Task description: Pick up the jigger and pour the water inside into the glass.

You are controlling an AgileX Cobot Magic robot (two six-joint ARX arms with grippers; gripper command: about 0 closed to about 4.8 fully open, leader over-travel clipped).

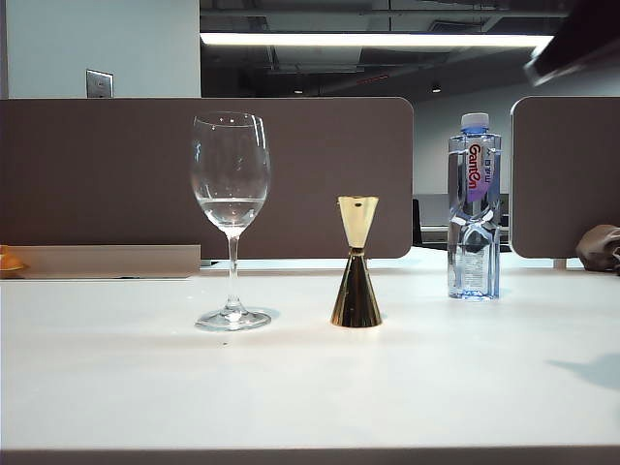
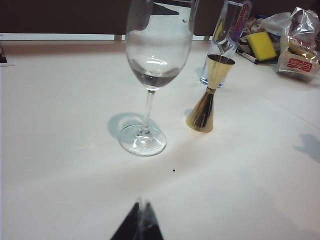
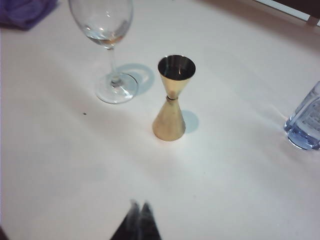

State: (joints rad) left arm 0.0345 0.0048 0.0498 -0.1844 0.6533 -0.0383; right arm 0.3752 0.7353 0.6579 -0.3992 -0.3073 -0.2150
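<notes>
Jigger [image 1: 356, 263] upright on the white table [image 1: 310, 387], small cup up, between the glass [image 1: 231, 218] and the bottle [image 1: 474, 205], apart from both. Glass upright with a little water [image 1: 231, 208] low in its bowl. Right wrist view: jigger [image 3: 172, 97] stands well ahead of the right gripper [image 3: 140, 212], clear table between them; the gripper looks down on it from above, so the open top cup shows. Right fingertips pressed together, dark, slightly blurred, gripping nothing and touching nothing. Glass [image 3: 107, 47] sits beyond the jigger to one side, bottle [image 3: 305, 125] base off to the other. Left wrist view: left gripper [image 2: 140, 217] low over the table, its tips likewise together and empty; glass [image 2: 152, 75] nearest ahead of it, jigger [image 2: 210, 95] a bit farther and to the side, bottle [image 2: 227, 40] behind the jigger. The left gripper is out of the exterior view; the dark blurred shape at its upper right corner is the right gripper.
</notes>
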